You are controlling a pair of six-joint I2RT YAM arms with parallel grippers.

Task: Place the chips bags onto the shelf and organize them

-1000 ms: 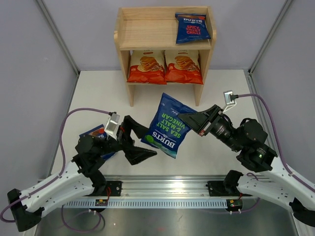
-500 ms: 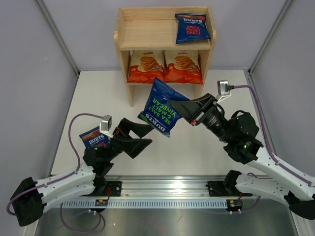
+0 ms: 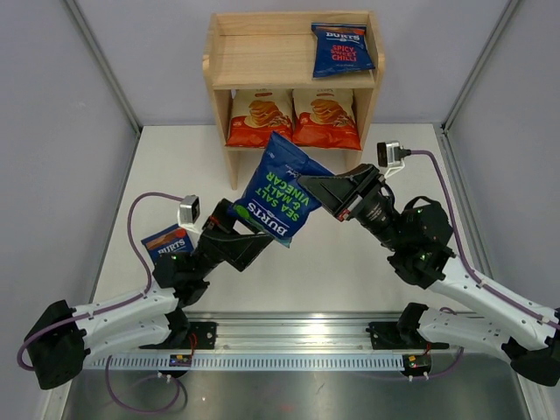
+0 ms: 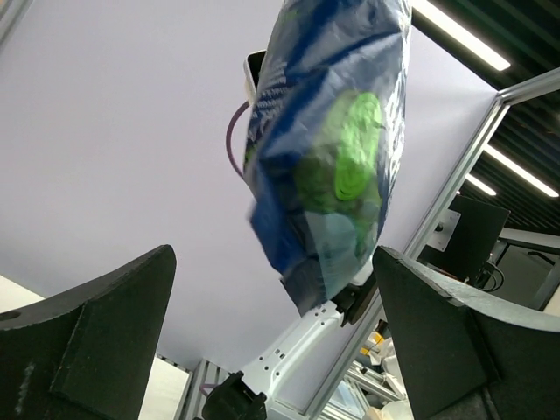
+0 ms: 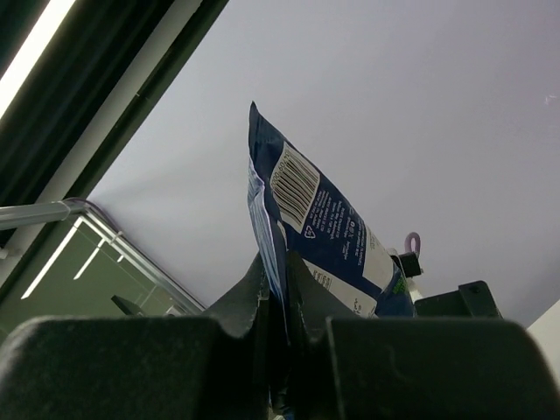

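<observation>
My right gripper is shut on one edge of the green-labelled dark blue Burts bag and holds it in the air in front of the wooden shelf. The right wrist view shows the bag's edge pinched between the shut fingers. My left gripper is open just below the bag, pointing up. In the left wrist view the bag hangs above the spread fingers, apart from them. A red-labelled Burts bag lies on the top tier at right. Two Cassava bags stand on the lower tier.
Another red-labelled Burts bag lies on the white table at the left, partly hidden by my left arm. The left part of the shelf's top tier is bare wood. Grey walls enclose the table on three sides.
My right gripper has carried the green-labelled bag up and left, closer to the shelf. My left gripper has swung up and forward beneath it, still open.
</observation>
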